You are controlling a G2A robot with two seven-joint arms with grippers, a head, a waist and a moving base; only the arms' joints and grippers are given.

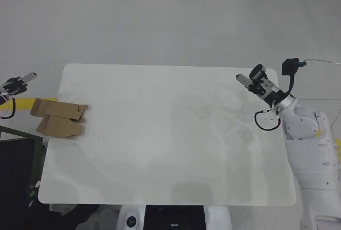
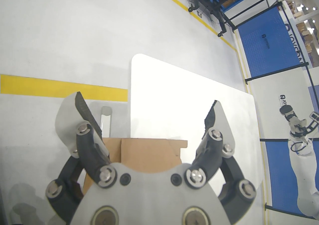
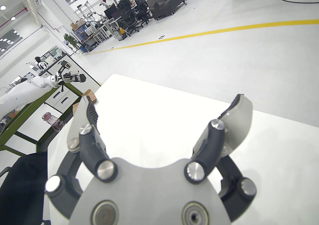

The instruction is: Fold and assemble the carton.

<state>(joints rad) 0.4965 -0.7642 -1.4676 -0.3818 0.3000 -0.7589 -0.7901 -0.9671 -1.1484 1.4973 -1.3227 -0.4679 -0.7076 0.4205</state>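
A flattened brown carton (image 1: 58,118) lies at the left edge of the white table (image 1: 170,144), partly overhanging it. In the left wrist view the carton (image 2: 147,155) shows just below my left gripper (image 2: 147,109), which is open and holds nothing. From the top view my left gripper (image 1: 20,81) hangs beyond the table's left edge, up and to the left of the carton. My right gripper (image 1: 252,80) is open over the table's far right corner, far from the carton. The right wrist view has the right gripper (image 3: 162,107) open, with the carton (image 3: 89,94) small at the table's far end.
A dark green frame table (image 3: 37,116) with a pink bottle beneath it stands beyond the table's left side. A dark chair (image 3: 22,186) sits near the table's front left corner. Yellow floor lines (image 2: 62,87) run past the left edge.
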